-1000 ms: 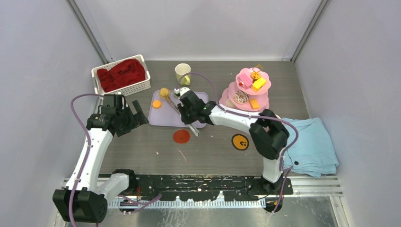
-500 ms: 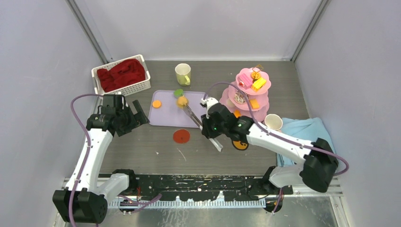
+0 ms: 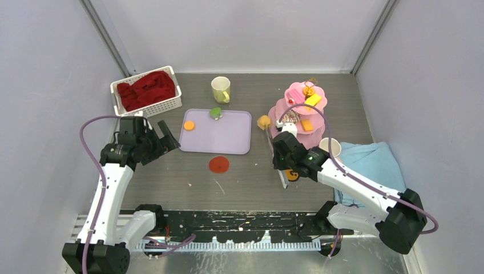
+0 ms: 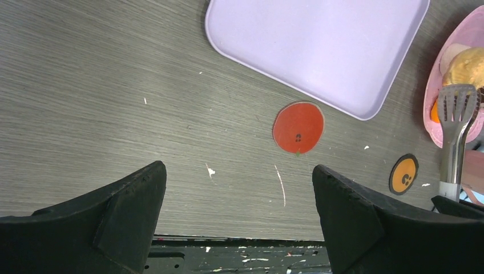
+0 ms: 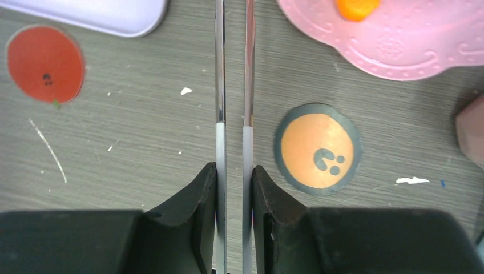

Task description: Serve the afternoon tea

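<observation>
1. Change: within the last second the right arm has swung from over the flat lavender plastic tray to its 3 o'clock side. The yellow-orange toy pastry has travelled with it, off the tray. It is now at the 9 o'clock rim of the pink three-tier stand. Whether it rests on the tier cannot be told.

2. Meaning: judged from this, one transfer is nearly complete and release is due. A green piece and an orange piece remain on the tray.

3. Right pincer: closed to a narrow gap, clamping both handles of the steel tongs.

4. Left pincer: fully spread, holding nothing, above the counter at the tray's 9 o'clock.
</observation>
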Action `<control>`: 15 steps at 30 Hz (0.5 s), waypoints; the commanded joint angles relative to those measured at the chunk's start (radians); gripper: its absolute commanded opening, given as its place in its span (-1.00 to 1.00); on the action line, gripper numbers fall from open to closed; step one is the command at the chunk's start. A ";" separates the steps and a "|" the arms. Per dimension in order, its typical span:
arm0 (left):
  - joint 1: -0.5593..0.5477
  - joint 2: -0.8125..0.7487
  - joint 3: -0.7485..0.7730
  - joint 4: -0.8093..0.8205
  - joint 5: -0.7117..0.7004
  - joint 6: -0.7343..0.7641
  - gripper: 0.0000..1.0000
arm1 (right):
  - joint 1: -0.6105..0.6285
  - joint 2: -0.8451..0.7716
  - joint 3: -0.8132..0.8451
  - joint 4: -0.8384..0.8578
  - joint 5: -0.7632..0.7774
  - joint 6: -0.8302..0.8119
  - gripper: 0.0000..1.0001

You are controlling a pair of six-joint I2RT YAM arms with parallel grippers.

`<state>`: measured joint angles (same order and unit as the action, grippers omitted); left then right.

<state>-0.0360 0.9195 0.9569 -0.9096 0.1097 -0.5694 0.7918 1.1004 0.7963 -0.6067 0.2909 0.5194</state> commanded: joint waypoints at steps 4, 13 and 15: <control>0.007 -0.024 0.007 0.021 0.031 -0.011 0.96 | -0.084 -0.080 -0.022 0.051 0.022 0.044 -0.99; 0.008 -0.033 0.001 0.015 0.016 0.004 0.96 | -0.152 -0.082 -0.049 0.096 -0.025 0.027 -0.99; 0.007 -0.030 -0.002 0.016 0.015 0.006 0.96 | -0.159 -0.076 -0.049 0.106 -0.042 0.021 -0.99</control>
<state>-0.0360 0.9005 0.9569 -0.9100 0.1204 -0.5720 0.6456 1.0382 0.7406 -0.5877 0.2684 0.5407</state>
